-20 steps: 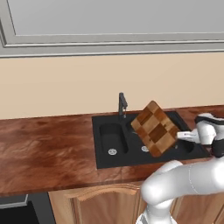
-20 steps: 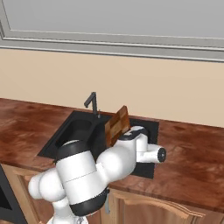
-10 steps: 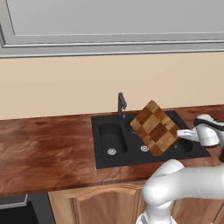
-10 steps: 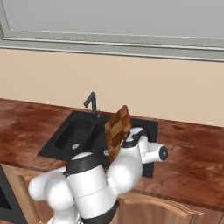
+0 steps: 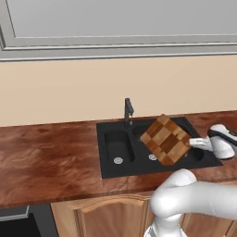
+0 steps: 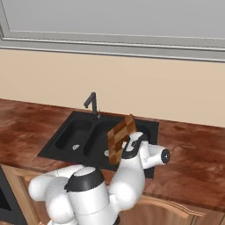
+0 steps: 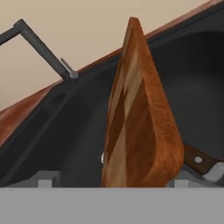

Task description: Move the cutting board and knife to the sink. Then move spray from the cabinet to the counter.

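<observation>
The cutting board (image 5: 165,139) stands up on its edge, tipped, over the big bowl of the black sink (image 5: 113,162), likely because it is being dropped in there. The end effector (image 5: 198,143) is at the board's right edge; in the hand view its tips sit wide apart on each side of the board, so it looks let go. The board is a patchwork of light and dark brown squares. A dark handle with a rivet, maybe the knife (image 7: 199,160), lies behind it
</observation>
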### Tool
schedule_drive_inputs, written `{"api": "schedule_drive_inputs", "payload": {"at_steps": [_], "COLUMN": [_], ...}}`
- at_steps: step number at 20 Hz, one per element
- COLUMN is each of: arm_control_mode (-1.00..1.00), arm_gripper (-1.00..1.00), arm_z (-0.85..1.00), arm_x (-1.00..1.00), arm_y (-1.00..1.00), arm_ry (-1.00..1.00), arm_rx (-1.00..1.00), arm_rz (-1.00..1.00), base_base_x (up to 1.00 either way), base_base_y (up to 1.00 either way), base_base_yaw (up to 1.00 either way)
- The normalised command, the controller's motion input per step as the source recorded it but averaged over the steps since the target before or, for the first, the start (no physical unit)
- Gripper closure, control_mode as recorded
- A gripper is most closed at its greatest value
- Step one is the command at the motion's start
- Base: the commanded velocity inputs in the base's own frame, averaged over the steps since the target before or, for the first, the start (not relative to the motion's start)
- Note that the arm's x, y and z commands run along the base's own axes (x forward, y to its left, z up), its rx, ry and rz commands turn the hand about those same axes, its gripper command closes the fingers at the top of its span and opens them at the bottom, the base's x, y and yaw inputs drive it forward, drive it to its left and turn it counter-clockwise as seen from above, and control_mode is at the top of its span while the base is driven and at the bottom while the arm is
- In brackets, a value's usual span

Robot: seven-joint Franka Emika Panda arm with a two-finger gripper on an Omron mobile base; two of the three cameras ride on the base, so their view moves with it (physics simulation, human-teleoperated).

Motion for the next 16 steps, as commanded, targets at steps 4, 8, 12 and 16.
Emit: {"api": "schedule_drive_inputs", "payload": {"at_steps": [4,8,12,16], "arm_control_mode": [-1.00,-1.00,-1.00,-1.00], "arm_gripper": [-1.00,-1.00,-1.00,-1.00], "arm_z": [0.28,0.87,1.00,1.00], "arm_x": [-0.46,-0.57,-0.71,-0.95], "arm_y": [-0.02,-0.05,-0.04,-0.01], "arm_ry": [-0.08,-0.17,-0.20,-0.12], "arm_rx": [0.00,0.00,0.00,0.00], "arm_rz": [0.00,0.00,0.00,0.00], "base_base_x": [0.00,0.00,0.00,0.00], "base_base_y": [0.00,0.00,0.00,0.00], "base_base_yaw": [0.00,0.00,0.00,0.00]}}
